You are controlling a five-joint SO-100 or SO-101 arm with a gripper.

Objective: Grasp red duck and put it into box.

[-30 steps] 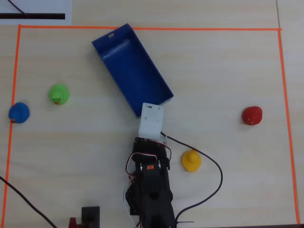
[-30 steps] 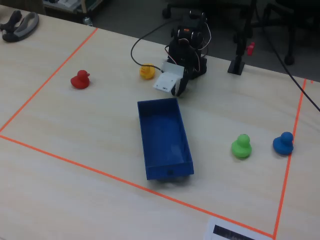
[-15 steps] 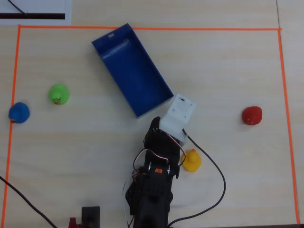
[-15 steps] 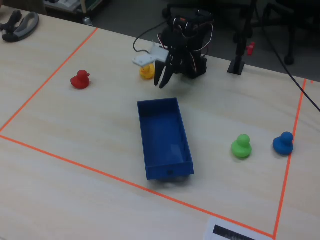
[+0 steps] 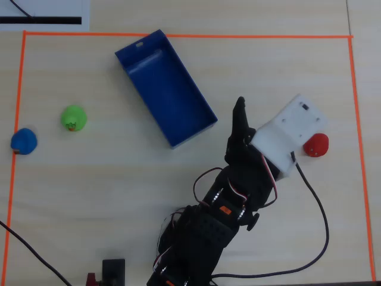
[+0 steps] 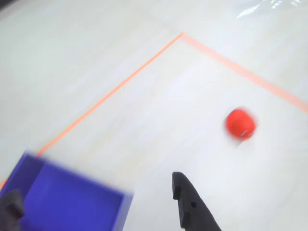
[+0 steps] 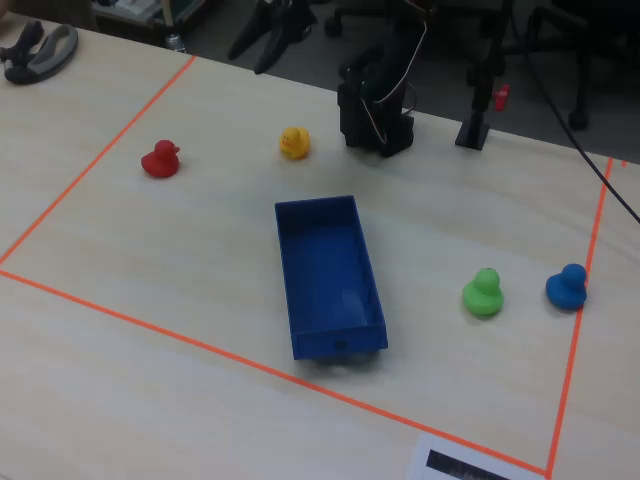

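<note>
The red duck (image 5: 318, 145) sits on the table near the right tape line in the overhead view, partly tucked under the gripper's white plate (image 5: 290, 132). In the wrist view the red duck (image 6: 240, 123) lies ahead and to the right, well beyond the fingertips. My gripper (image 6: 94, 190) is open, holding nothing, and is lifted high above the table (image 7: 262, 48). The blue box (image 5: 165, 88) lies diagonally at centre-left; its corner (image 6: 67, 202) fills the wrist view's lower left. In the fixed view the red duck (image 7: 160, 159) stands left of the box (image 7: 330, 272).
A yellow duck (image 7: 293, 142) stands near the arm's base (image 7: 375, 100). A green duck (image 5: 74, 117) and a blue duck (image 5: 24, 140) sit at the left in the overhead view. Orange tape (image 5: 360, 149) frames the work area. A cable (image 5: 315, 208) loops at lower right.
The arm has swung right in the overhead view and risen, away from the box's end toward the red duck. It now covers the yellow duck there.
</note>
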